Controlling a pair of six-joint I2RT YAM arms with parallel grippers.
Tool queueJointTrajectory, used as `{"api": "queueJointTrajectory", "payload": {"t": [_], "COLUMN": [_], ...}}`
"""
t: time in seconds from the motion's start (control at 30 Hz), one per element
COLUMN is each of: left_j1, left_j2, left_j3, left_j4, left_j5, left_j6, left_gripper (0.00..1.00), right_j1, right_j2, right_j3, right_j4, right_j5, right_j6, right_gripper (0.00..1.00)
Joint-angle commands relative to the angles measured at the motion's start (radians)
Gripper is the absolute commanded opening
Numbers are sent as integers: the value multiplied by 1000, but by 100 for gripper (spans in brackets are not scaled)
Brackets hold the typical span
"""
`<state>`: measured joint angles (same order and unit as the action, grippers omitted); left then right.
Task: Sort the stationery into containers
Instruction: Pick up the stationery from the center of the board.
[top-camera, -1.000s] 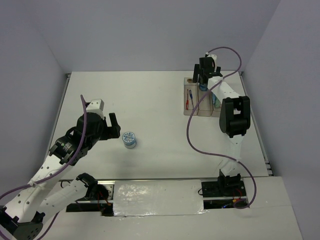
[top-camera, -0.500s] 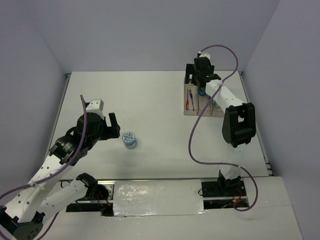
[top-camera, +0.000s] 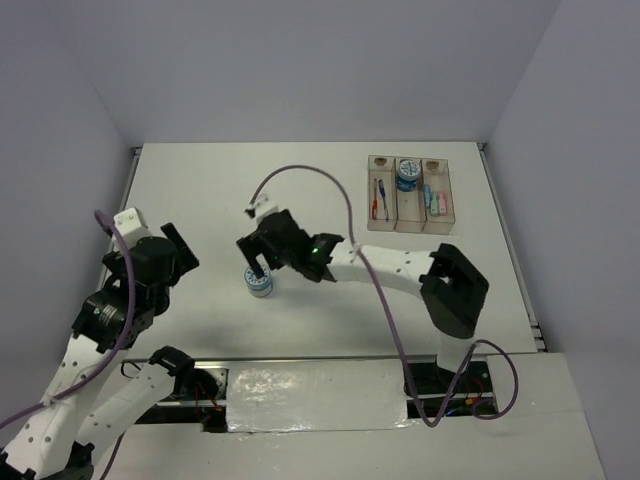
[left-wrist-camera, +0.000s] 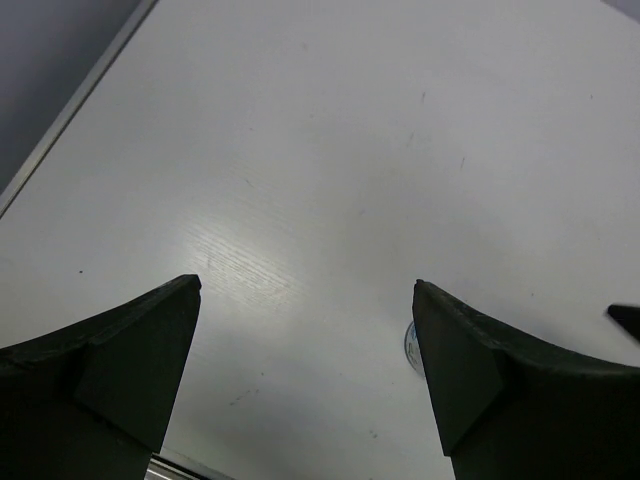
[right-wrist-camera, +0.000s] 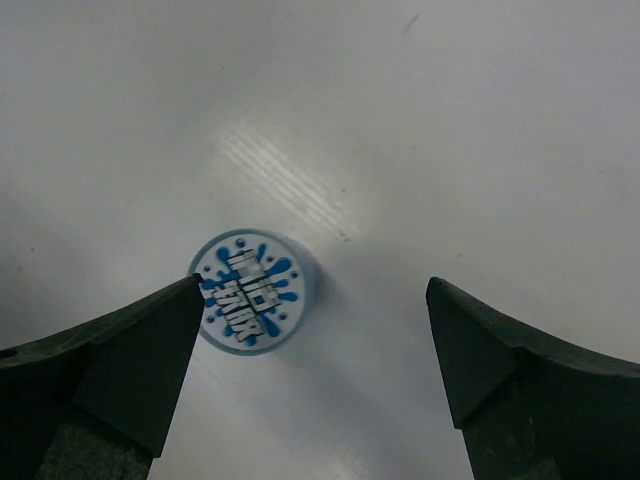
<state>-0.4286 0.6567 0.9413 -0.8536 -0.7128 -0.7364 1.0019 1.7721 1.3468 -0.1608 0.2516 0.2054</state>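
Observation:
A round blue-white tub stands on the table left of centre. My right gripper (top-camera: 262, 264) hovers just above it, open. In the right wrist view the tub lies by the left fingertip, off to one side of my right gripper (right-wrist-camera: 313, 283). My left gripper (top-camera: 182, 250) is open and drawn back to the left; its wrist view shows my left gripper (left-wrist-camera: 304, 286) over bare table, with a sliver of the tub behind the right finger. The clear three-compartment tray (top-camera: 408, 226) holds pens (top-camera: 378, 198), another tub and clips (top-camera: 433, 199).
The right arm (top-camera: 390, 265) stretches across the middle of the table, its purple cable (top-camera: 300, 172) arching above. Walls close in the white table (top-camera: 300, 190) at the back and both sides. A shiny taped strip (top-camera: 315, 385) runs along the near edge between the arm bases.
My right arm has swung from the tray across to the tub on the table, leaving a tub in the middle compartment. My left arm has pulled back to the left.

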Motion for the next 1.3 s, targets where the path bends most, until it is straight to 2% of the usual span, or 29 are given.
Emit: {"api": "queueJointTrajectory", "payload": {"t": [0.0, 0.13, 0.4, 0.47, 0.63, 0.7, 0.77, 0.83, 0.87, 0.9, 1.07, 1.27], "left_j1": [13, 14, 14, 14, 14, 14, 14, 14, 14, 14, 14, 14], "left_j2": [-64, -108, -80, -75, -69, -68, -68, -69, -71, -74, -77, -66], "left_j3": [33, 13, 7, 5, -1, -2, -2, -2, -4, -6, -10, -15], "left_j4": [-29, 7, 48, 56, 74, 77, 82, 83, 88, 90, 99, 119], "left_j5": [-103, -77, -5, 10, 39, 44, 50, 52, 56, 59, 78, 118], "left_j6": [-63, -29, 25, 32, 55, 58, 61, 63, 66, 69, 78, 101], "left_gripper": [99, 99, 99, 99, 99, 99, 99, 99, 99, 99, 99, 99], "right_j1": [88, 127, 132, 132, 130, 129, 130, 130, 130, 130, 63, -225], "right_j2": [94, 150, 199, 208, 220, 225, 231, 227, 213, 201, 63, -129], "right_j3": [82, 103, 86, 80, 86, 94, 97, 91, 71, 58, -47, -130], "right_j4": [-8, -11, 21, 30, 38, 38, 38, 58, 72, 99, 136, 49], "right_j5": [122, 114, 86, 58, 46, 34, 28, 32, 34, 43, 109, 212], "right_j6": [23, 37, 40, 40, 40, 38, 37, 34, 28, 29, 35, 35], "right_gripper": [100, 100, 99, 95, 95, 91, 73, 51, 19, 0, 0, 0]}}
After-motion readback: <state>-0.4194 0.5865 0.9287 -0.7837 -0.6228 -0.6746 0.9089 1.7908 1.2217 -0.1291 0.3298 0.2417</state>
